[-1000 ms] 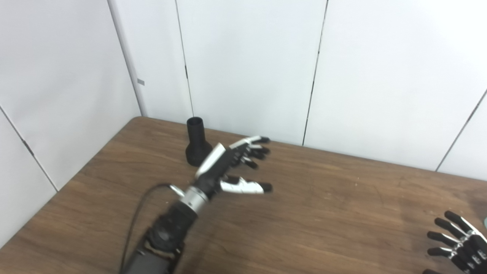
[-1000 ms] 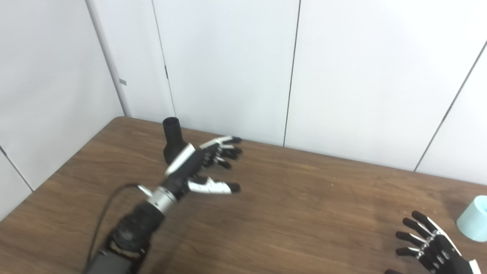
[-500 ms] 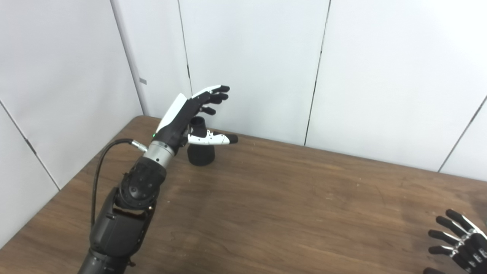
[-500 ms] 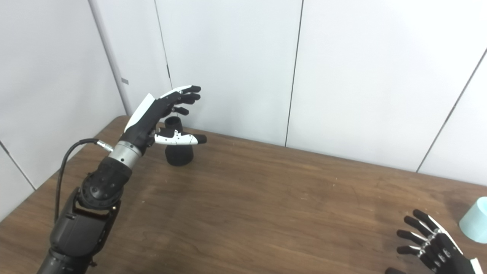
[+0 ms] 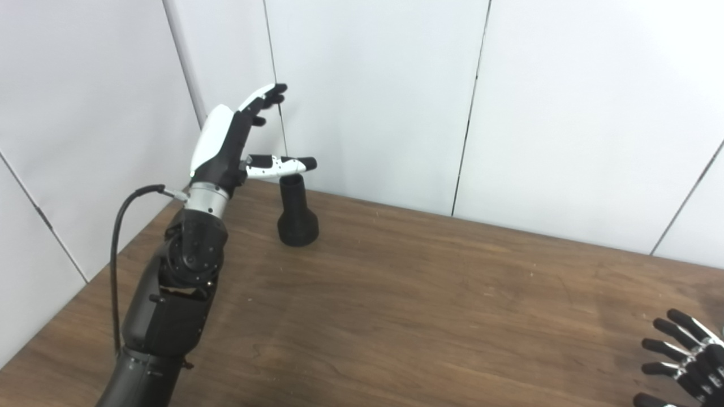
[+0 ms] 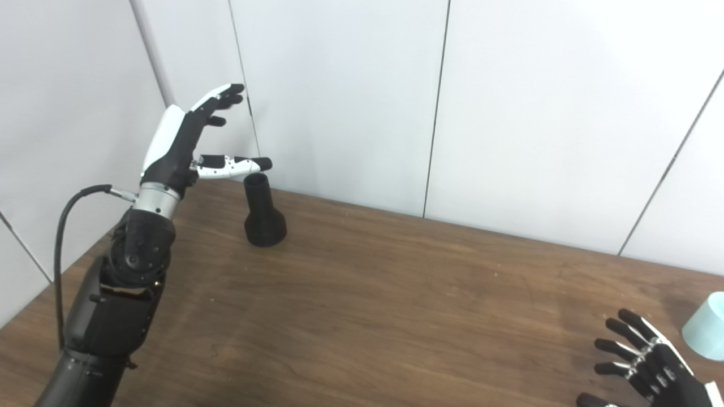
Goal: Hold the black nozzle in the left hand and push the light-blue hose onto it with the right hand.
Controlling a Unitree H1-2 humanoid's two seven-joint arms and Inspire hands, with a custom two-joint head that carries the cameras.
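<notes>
The black nozzle (image 5: 296,213) stands upright on the brown table (image 5: 407,294) near its far left corner, narrow end up. My left hand (image 5: 237,138) is raised above and to the left of the nozzle, open, fingers pointing up, thumb stretched out over the nozzle's top without touching it. The light-blue hose (image 6: 706,333) shows only in the right eye view, a short cylinder at the table's right edge. My right hand (image 6: 645,367) rests low at the bottom right, open with fingers spread, just left of the hose.
White wall panels (image 5: 367,96) close off the table at the back and on the left, close behind the nozzle. A black cable (image 5: 121,237) loops from my left wrist down along the forearm.
My left hand has risen from low over the table, beside the nozzle's base, to above the nozzle's top and moved left. The right hand has barely shifted.
</notes>
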